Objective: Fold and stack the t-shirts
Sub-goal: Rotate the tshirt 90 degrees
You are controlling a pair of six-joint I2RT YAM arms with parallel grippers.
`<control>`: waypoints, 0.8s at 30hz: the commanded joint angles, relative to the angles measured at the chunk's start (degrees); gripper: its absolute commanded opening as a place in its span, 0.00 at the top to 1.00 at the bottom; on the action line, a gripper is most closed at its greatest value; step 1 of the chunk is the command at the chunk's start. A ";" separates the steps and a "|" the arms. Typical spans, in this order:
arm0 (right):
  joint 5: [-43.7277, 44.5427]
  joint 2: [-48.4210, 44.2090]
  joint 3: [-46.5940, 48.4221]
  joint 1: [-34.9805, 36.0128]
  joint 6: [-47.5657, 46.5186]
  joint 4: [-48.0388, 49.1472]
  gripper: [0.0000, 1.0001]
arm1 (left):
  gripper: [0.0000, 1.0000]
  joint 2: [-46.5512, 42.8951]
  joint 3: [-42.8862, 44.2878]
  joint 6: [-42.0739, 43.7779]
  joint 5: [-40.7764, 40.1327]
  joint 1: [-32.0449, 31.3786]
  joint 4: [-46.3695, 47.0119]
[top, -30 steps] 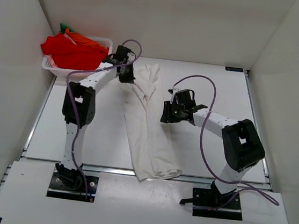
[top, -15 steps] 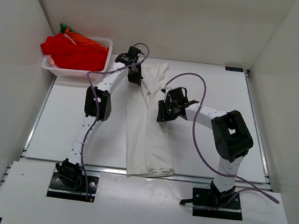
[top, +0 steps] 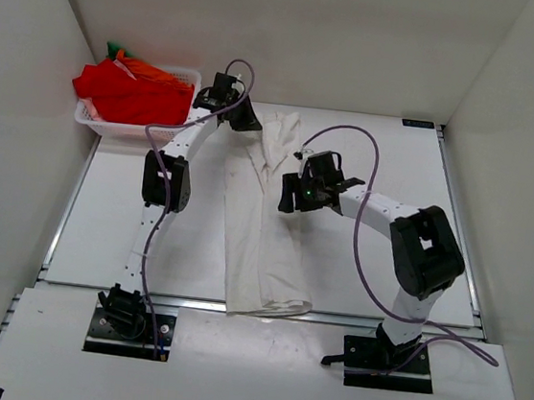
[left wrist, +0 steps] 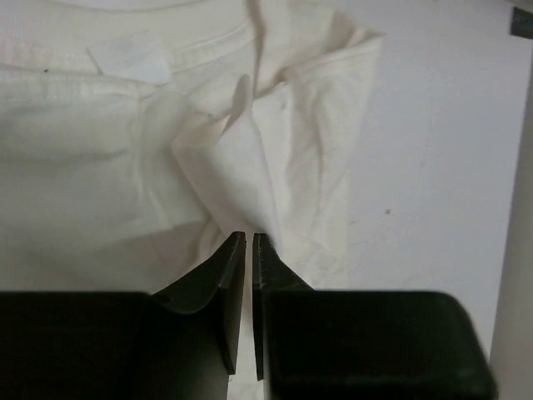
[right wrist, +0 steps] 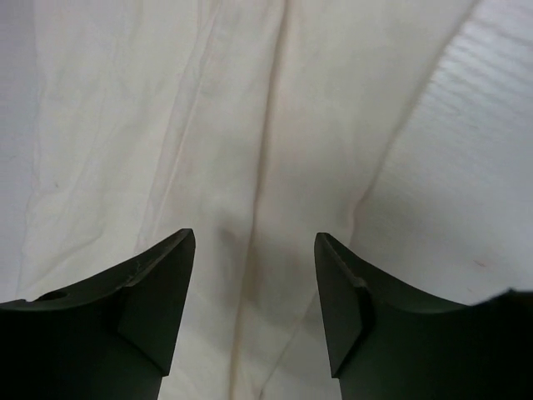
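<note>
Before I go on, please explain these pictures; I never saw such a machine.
Two robot arms, left arm and right arm, stand on a table. One picture looks down from above; the others come from a camera on each wrist. A white t-shirt lies bunched lengthwise between the arms; a red t-shirt sits in a basket far left. The right fingers are open over the shirt, holding nothing. The left fingers, nearly closed, touch a fold by its collar; whether they pinch it is unclear.

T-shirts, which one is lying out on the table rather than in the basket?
The white t-shirt, stretched in a long strip down the table. The red t-shirt and orange t-shirt are heaped in the white basket at the far left.
</note>
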 commanded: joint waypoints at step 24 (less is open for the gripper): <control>4.98 -49.92 -40.24 10.57 31.60 -13.90 0.56 | 0.54 -97.85 -119.87 -8.89 -11.90 -24.91 11.21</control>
